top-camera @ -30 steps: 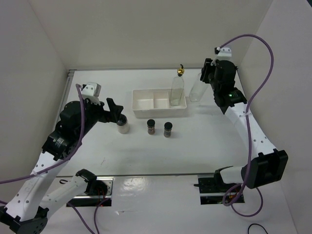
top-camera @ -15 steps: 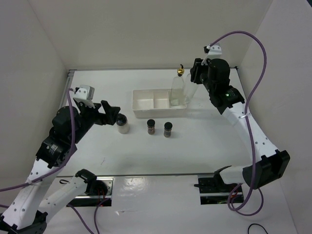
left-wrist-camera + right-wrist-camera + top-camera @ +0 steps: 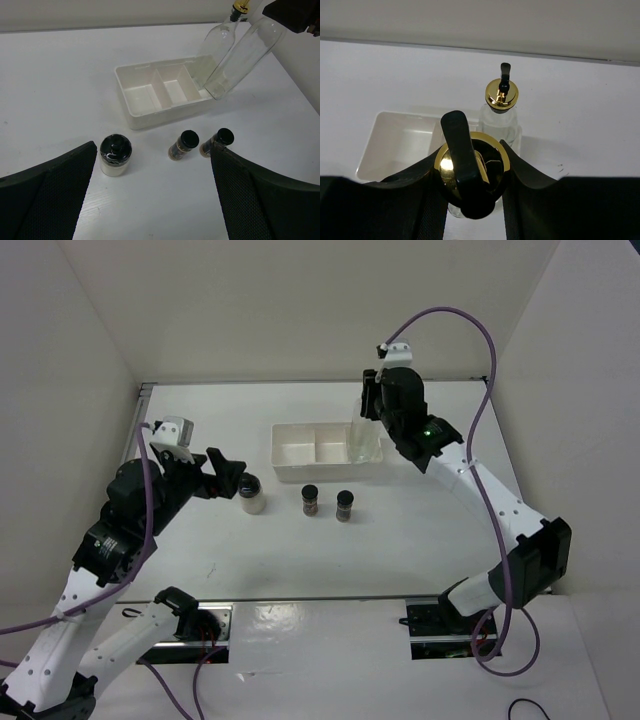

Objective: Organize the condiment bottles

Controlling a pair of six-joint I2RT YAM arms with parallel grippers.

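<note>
Clamping the right claw [image 3: 472, 175] tight on the gold cap of one tall glass bottle [image 3: 245, 57], tilted, base low at the right end of the white tray [image 3: 131, 107]; touching it or not, cannot tell. Counting two tall ones: second bottle [image 3: 501, 120] upright just behind, base hidden. Counting two small dark jars on the worktop [image 3: 60, 75]: left jar [image 3: 186, 145], and right jar [image 3: 221, 137] partly covered. Counting one whitish jar [image 3: 115, 155]. Holding the left claw [image 3: 151, 165] wide apart, empty, above them.

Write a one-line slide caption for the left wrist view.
Open left pincer frames three black-capped jars, a white tray and a tilted glass bottle.
</note>
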